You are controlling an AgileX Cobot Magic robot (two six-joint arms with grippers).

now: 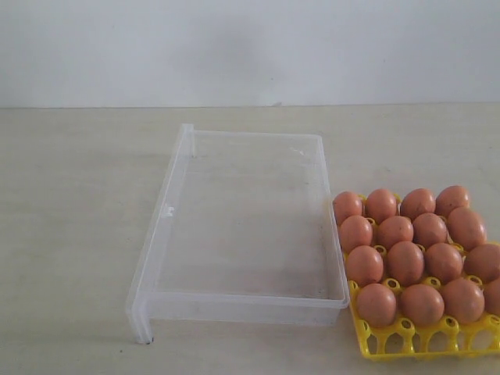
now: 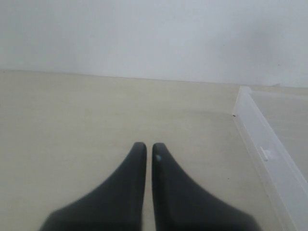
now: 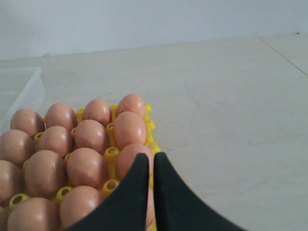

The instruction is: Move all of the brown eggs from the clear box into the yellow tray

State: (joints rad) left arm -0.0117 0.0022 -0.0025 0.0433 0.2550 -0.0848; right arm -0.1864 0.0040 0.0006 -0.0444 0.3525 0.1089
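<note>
The clear box (image 1: 242, 226) lies in the middle of the table, and I see no egg in it. Several brown eggs (image 1: 406, 262) fill the cups of the yellow tray (image 1: 406, 340) right beside the box on its right. Neither arm shows in the exterior view. In the right wrist view my right gripper (image 3: 151, 159) is shut and holds nothing, above the brown eggs (image 3: 89, 166) at the edge of the yellow tray (image 3: 111, 153). My left gripper (image 2: 148, 148) is shut and holds nothing, over bare table beside the clear box (image 2: 262, 154).
The pale table (image 1: 70, 203) runs back to a white wall (image 1: 250, 47). The tray's front row of cups (image 1: 426, 336) stands full of eggs near the table's front edge.
</note>
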